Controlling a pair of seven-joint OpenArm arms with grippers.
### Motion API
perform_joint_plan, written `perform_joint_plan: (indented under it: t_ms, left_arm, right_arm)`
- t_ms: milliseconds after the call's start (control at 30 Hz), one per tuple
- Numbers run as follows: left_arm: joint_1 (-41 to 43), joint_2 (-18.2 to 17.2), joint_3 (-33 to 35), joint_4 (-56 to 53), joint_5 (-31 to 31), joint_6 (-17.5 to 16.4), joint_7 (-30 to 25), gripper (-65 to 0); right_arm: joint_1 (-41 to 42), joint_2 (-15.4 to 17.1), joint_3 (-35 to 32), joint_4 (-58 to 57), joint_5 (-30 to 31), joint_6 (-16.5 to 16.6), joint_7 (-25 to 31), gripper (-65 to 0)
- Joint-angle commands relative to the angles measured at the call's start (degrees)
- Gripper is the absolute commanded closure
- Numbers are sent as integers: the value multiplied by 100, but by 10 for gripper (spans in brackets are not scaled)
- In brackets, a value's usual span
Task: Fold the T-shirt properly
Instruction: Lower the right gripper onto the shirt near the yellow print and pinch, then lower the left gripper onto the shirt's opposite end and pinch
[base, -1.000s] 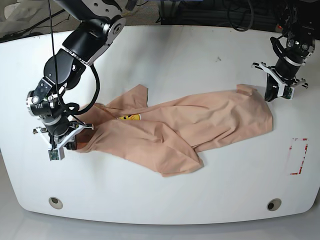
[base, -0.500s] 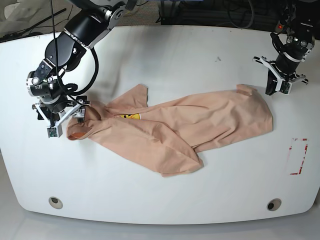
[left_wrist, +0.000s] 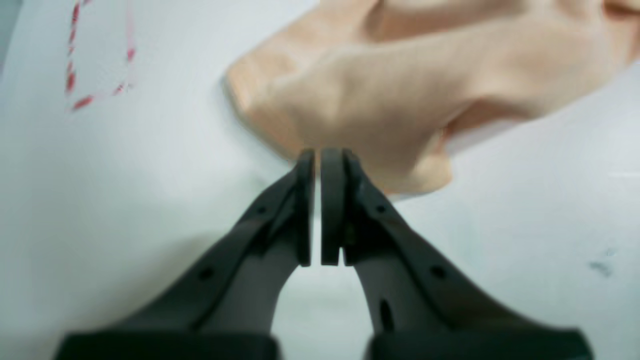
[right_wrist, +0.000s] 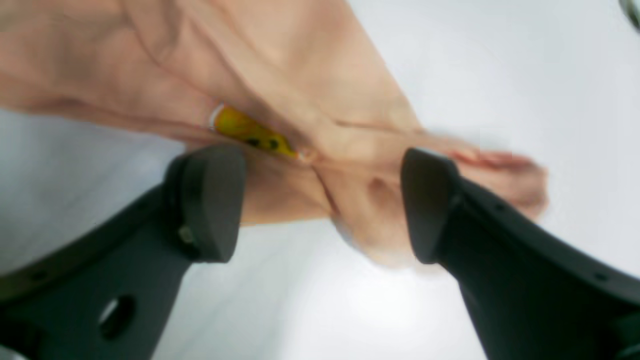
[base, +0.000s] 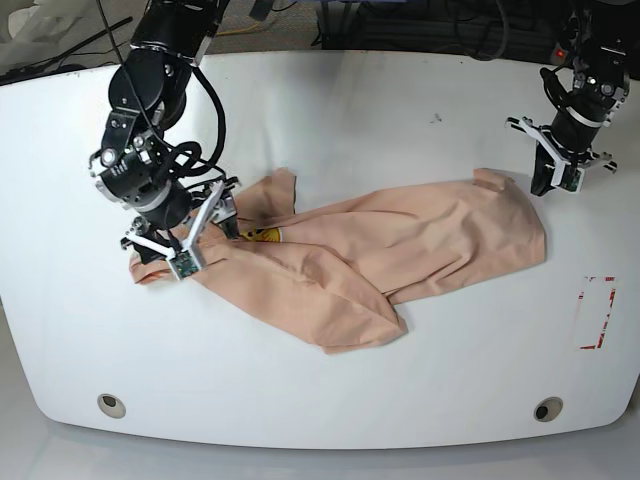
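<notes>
White tabletop (base: 330, 110) carries my crumpled peach cotton T-shirt (base: 400, 245), lying mid-table. My right gripper (right_wrist: 320, 200) hangs spread wide above its collar end; my left gripper (left_wrist: 318, 165) is pinched closed, empty, beside the hem.

Black jointed arms with silver collars, looping black cables and white-trimmed wrists.

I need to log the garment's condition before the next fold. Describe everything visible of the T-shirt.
The T-shirt is peach-pink, soft-looking cloth, lying crumpled and stretched crosswise on the white table, not yet neatly folded. A small yellow print peeks out between folds near one end. One flap is doubled over toward the table's front edge. The right gripper hangs open over the print end, holding nothing. The left gripper, shut and empty, sits beside the far corner; it does not touch the cloth.
</notes>
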Motion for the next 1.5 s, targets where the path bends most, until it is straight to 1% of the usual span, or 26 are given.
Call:
perform_joint_plan:
  t_ms: [0, 167, 367, 433, 533, 700, 767, 800, 867, 900, 933, 967, 1033, 1067, 1100, 1133, 1300, 1367, 1467]
  left_arm:
    - [-16, -94, -54, 157, -25, 31, -147, -11]
    - [-7, -94, -54, 254, -25, 40, -147, -7]
    - [-16, -85, -54, 271, -25, 48, -147, -10]
    - [-16, -76, -54, 271, -25, 48, -147, -10]
    - [-51, 38, -62, 271, -25, 48, -147, -11]
    - [-192, 117, -106, 245, -25, 48, -139, -17]
    - [-210, 126, -150, 245, -25, 57, -139, -60]
    - [-245, 170, -186, 254, -25, 66, -139, -104]
    - [-324, 381, -317, 236, -25, 66, -139, -210]
    - [-368, 504, -441, 236, -16, 66, -139, -265]
    - [-403, 653, -634, 227, -16, 66, -121, -336]
    - [-438, 768, -766, 219, -16, 66, -77, -386]
    - [-588, 1014, -1038, 219, -7, 66, 187, -486]
    - [-658, 1084, -1109, 210, -7, 66, 283, -510]
    - [-790, 1172, -1179, 210, -7, 66, 415, -521]
    - [-1010, 1313, -1267, 175, 2, 66, 661, -522]
    - [-1810, 1638, -1548, -388, 2, 57, 1523, -522]
    - [-2117, 1735, -1592, -669, 2, 57, 1699, -522]
    - [-2522, 1770, -1592, -1170, -16, 57, 1866, -522]
  right_arm:
    - [319, 70, -456, -172, -108, -1, 85, -460]
    - [908, 140, -1001, -1175, -135, -1, 85, -460]
    - [1647, 132, -1335, -2528, -152, -1, 102, -457]
    - [1796, 132, -1396, -2862, -152, -1, 208, -457]
    - [1989, 149, -1554, -3408, -152, -1, 410, -455]
    - [2069, 123, -1572, -3979, -152, -1, 946, -452]
    - [2069, 114, -1572, -4049, -152, -1, 1113, -450]
    - [2069, 114, -1572, -4049, -152, -1, 1201, -442]
    - [2069, 114, -1572, -4049, -152, -1, 1280, -384]
    - [2069, 114, -1572, -4049, -152, -1, 1280, -339]
    - [2069, 114, -1572, -4032, -152, -1, 1280, -276]
    - [2069, 114, -1572, -4023, -152, -1, 1280, -225]
    - [2086, 114, -1572, -4023, -152, -1, 1280, -106]
    - [2121, 114, -1572, -4023, -152, -1, 1280, -71]
    - [2157, 114, -1572, -4023, -152, -1, 1280, -29]
    - [2183, 114, -1572, -4023, -152, -1, 1280, 0]
    - [2280, 114, -1572, -4014, -152, -1, 1280, 0]
    - [2315, 114, -1572, -4014, -152, -1, 1280, 0]
    - [2332, 114, -1572, -3935, -161, -1, 1280, 0]
